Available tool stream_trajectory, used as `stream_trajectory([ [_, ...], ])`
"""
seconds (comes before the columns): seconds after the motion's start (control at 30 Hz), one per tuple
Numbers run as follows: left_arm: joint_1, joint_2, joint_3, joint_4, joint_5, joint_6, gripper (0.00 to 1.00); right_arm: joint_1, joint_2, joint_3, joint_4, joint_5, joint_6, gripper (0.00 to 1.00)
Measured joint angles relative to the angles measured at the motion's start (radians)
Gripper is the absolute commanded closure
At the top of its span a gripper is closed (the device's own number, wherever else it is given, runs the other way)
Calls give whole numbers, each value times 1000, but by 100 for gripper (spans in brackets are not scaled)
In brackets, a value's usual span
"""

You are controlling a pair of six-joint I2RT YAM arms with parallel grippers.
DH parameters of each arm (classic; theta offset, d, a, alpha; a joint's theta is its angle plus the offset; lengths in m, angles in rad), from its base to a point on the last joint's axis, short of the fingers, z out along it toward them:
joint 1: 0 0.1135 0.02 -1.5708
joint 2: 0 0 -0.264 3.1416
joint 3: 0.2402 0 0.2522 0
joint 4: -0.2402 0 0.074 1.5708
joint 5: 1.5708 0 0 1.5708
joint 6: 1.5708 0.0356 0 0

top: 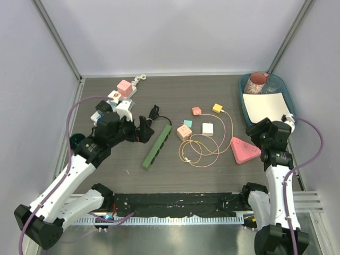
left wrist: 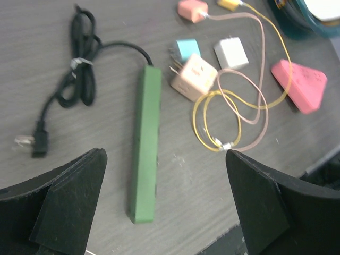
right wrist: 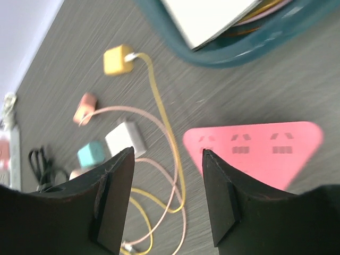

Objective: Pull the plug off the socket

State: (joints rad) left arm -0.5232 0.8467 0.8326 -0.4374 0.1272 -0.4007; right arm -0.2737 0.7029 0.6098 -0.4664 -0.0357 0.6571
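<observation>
While the right gripper (right wrist: 167,154) has its fingers spread with only cables and table between them, the pink triangular socket (right wrist: 255,151) lies flat just past its right fingertip. The socket is a rounded coral-pink wedge with three sets of slots on its upper face. Farther ahead, past the left finger, a white adapter (right wrist: 126,137) and a teal adapter (right wrist: 91,154) sit side by side. Beyond them are a small pink adapter (right wrist: 85,108) and a yellow adapter (right wrist: 118,60), whose yellow cable (right wrist: 164,127) runs back toward the fingers. A teal tray (right wrist: 239,50) lies farthest out, off to the right.

The left gripper (left wrist: 164,159) is spread as wide as it goes and grasps nothing. A green power strip (left wrist: 144,143) stretches away just inside its left finger, and the strip's black cord (left wrist: 82,79) is bundled farther out to the left. A peach cube adapter (left wrist: 194,77) rests ahead, and the pink socket lies well out past the right finger.
</observation>
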Motion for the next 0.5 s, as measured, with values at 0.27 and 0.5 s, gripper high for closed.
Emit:
stream_trajectory([
  [0.27,35,307,355,-64,-296,88,0,364,51,23,97,-126,-8,18],
  [0.5,295,643,718,-164,-215,159,0,495,58,23,187,-266,-47,13],
])
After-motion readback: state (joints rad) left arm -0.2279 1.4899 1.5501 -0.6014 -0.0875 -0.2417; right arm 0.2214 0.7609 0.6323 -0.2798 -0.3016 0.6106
